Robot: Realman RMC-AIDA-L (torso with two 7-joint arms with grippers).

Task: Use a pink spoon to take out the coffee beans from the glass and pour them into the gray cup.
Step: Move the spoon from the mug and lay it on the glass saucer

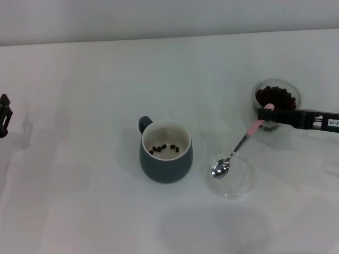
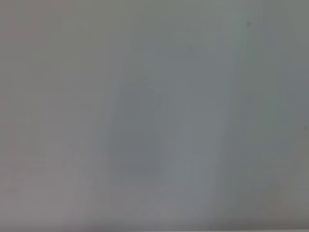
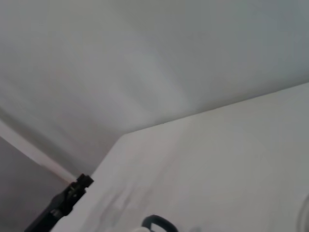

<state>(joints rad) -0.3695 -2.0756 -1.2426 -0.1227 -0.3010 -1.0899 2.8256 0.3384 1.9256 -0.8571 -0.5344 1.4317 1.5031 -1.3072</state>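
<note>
1. While my right gripper point(image 1: 266, 115) reaches in from the 3 o'clock edge of the table point(image 1: 79, 201), it is clamped on the pale handle end of the pink spoon point(image 1: 241, 144).
2. The spoon slants down toward 7 o'clock from my grip, and its shiny bowl rests in a flat clear glass dish point(image 1: 233, 177); the bowl looks empty.
3. The glass point(image 1: 277, 97), heaped with dark coffee beans point(image 1: 275, 96), stands just behind my right gripper, at about 2 o'clock from the table's centre.
4. The gray cup point(image 1: 166, 151) stands near the middle, well apart from the glass, at 9 o'clock of the dish, with its handle pointing to about 10 o'clock.
5. A few beans lie on the cup's cream bottom.
6. My left gripper point(image 1: 4, 115) sits idle at the 9 o'clock edge; I cannot tell how its fingers stand.
</note>
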